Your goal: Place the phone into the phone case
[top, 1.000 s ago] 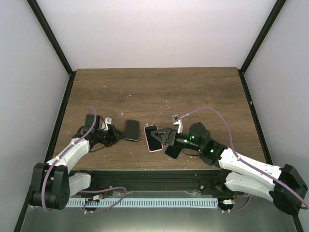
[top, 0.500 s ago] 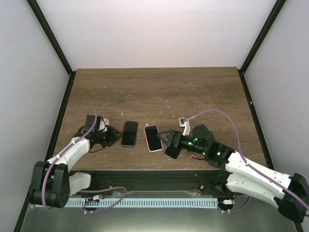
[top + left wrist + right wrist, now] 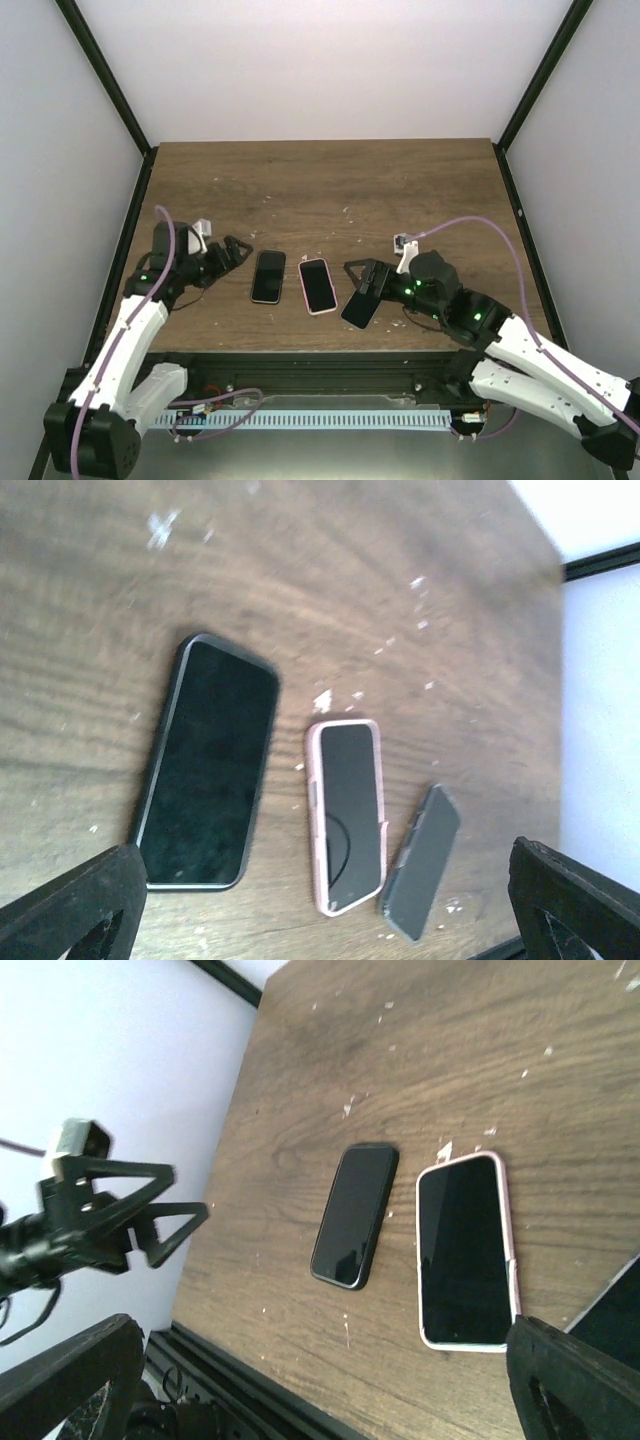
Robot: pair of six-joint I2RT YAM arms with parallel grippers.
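Observation:
A black phone [image 3: 267,276] lies flat, screen up, on the near part of the wooden table [image 3: 330,190]. Right of it is a pink-rimmed phone case [image 3: 318,285] with a dark glossy face inside the rim. A dark grey slab [image 3: 360,307] lies slanted by the case's near right corner. My left gripper [image 3: 228,252] hovers open just left of the black phone, holding nothing. My right gripper [image 3: 362,278] is open above the slab, just right of the pink case. The left wrist view shows the black phone [image 3: 205,765], pink case [image 3: 348,825] and slab [image 3: 422,860] ahead.
The table's near edge [image 3: 300,352] and a black rail run just below the three items. Black frame posts [image 3: 105,75] stand at the back corners, with white walls around. The right wrist view shows my left gripper [image 3: 120,1215] near the table's left edge.
My left gripper opened and drew back left, away from the black phone. My right gripper withdrew to the right, off the pink case.

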